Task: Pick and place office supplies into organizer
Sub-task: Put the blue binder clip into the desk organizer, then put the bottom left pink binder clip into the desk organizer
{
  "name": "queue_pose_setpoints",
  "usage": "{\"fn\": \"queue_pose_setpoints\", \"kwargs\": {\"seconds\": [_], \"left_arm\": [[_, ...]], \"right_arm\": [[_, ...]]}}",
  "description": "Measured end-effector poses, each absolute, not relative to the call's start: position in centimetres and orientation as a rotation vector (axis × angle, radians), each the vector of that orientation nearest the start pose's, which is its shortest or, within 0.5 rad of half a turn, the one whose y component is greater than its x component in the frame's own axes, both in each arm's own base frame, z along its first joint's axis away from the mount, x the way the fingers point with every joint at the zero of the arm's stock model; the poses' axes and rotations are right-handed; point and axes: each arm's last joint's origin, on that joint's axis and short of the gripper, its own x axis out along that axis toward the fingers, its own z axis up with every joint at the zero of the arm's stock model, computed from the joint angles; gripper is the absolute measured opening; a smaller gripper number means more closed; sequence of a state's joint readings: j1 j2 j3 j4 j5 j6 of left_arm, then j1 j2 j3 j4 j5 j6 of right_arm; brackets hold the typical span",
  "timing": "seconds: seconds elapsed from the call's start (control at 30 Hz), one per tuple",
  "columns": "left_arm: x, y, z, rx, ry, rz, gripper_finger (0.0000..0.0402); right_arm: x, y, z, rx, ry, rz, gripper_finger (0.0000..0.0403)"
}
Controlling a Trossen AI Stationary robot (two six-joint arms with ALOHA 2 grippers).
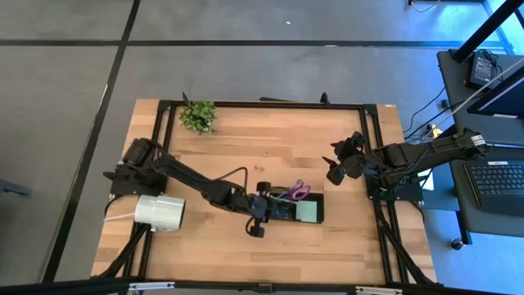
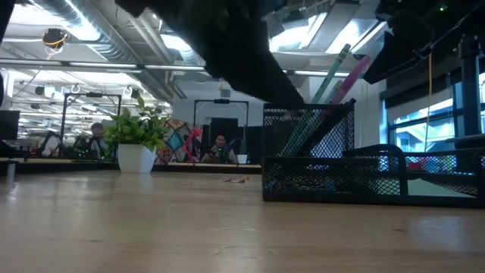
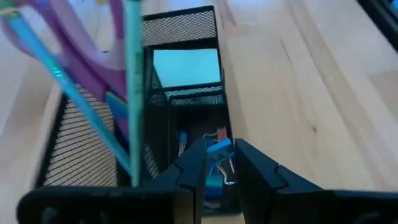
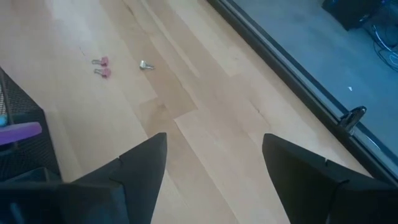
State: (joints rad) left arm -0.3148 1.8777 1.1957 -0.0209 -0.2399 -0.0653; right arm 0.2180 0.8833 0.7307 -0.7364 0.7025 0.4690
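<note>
Left gripper pinches a blue clip over the black mesh organizer; right gripper gapes wide

Even, diffuse light falls on the pale wooden worktop from above, throwing only faint shadows under the arms; the low view looks into bright ceiling strip lights and window glare (right side), which leave the arm overhead a near-black silhouette; the mesh organizer also reads dark against that backlight; in the left wrist view the purple-handled scissors and a green pen are smeared out of focus, while the sticky-note pad glows pale.
</note>
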Motion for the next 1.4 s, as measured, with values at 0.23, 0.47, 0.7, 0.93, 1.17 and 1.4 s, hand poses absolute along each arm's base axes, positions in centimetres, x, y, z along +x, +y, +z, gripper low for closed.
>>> {"fn": "queue_pose_setpoints", "kwargs": {"seconds": [0.23, 0.47, 0.7, 0.93, 1.17, 1.4], "left_arm": [[39.0, -11.8, 15.6, 0.151, 0.725, 0.015, 0.0066], [39.1, -11.8, 14.8, 0.161, 0.74, 0.039, 0.0066], [39.2, -11.4, 14.8, 0.154, 0.741, 0.049, 0.0084], [39.2, -11.3, 14.8, 0.152, 0.742, 0.051, 0.0113], [38.9, -11.7, 16.2, 0.134, 0.715, 0.011, 0.0119], [36.8, -12.4, 19.1, 0.13, 0.767, -0.024, 0.012]], "right_arm": [[16.1, 1.6, 26.0, 0.036, 0.673, -0.622, 0.0268], [16.1, 1.6, 26.0, 0.035, 0.674, -0.621, 0.0268], [16.1, 1.6, 26.0, 0.034, 0.674, -0.621, 0.0268], [16.1, 1.6, 26.0, 0.032, 0.675, -0.62, 0.0268], [16.0, 1.6, 26.0, 0.03, 0.676, -0.62, 0.0268], [16.0, 1.6, 25.9, 0.026, 0.683, -0.621, 0.0268]]}}
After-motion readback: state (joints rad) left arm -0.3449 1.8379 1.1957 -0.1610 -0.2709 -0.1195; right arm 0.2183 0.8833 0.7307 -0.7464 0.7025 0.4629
